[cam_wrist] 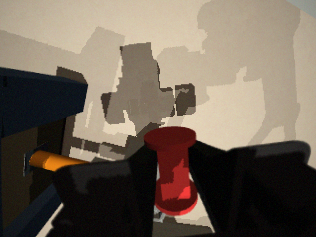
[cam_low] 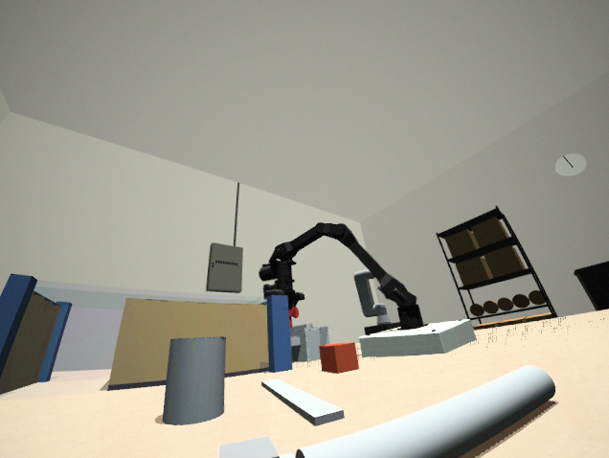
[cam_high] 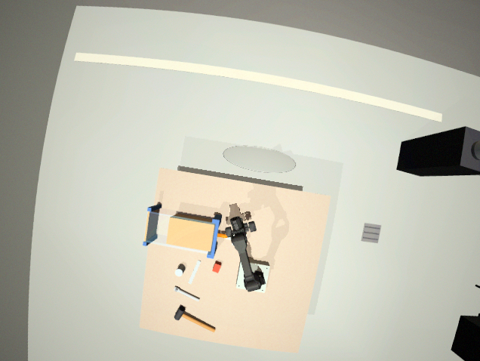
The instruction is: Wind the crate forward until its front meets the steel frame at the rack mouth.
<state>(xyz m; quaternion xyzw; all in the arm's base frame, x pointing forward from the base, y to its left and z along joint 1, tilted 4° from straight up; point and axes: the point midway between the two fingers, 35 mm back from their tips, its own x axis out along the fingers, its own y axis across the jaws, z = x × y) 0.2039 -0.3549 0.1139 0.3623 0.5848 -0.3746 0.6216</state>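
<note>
The tan crate [cam_high: 190, 233] [cam_low: 191, 339] sits flat inside the clear-panelled cubby, its front at or very close to the blue steel frame [cam_high: 213, 240] [cam_low: 280, 334] [cam_wrist: 40, 96]; I cannot tell whether they touch. An orange strap [cam_high: 222, 235] [cam_wrist: 55, 162] runs from the crate's front toward the grey winch [cam_low: 309, 344], which is mostly hidden under the arm from above. My gripper [cam_wrist: 167, 140] is shut on the red knob [cam_low: 294, 311] [cam_wrist: 176, 141] of the winch handle, above the winch. The key and the winch's hole are hidden.
A red block [cam_high: 216, 266] [cam_low: 338, 357], a flat white bar [cam_high: 195, 271] [cam_low: 303, 400] and a grey cylinder [cam_high: 180, 269] [cam_low: 194, 379] are on the near side of the cubby. A wrench [cam_high: 187, 293] and a hammer [cam_high: 195, 320] lie farther from it.
</note>
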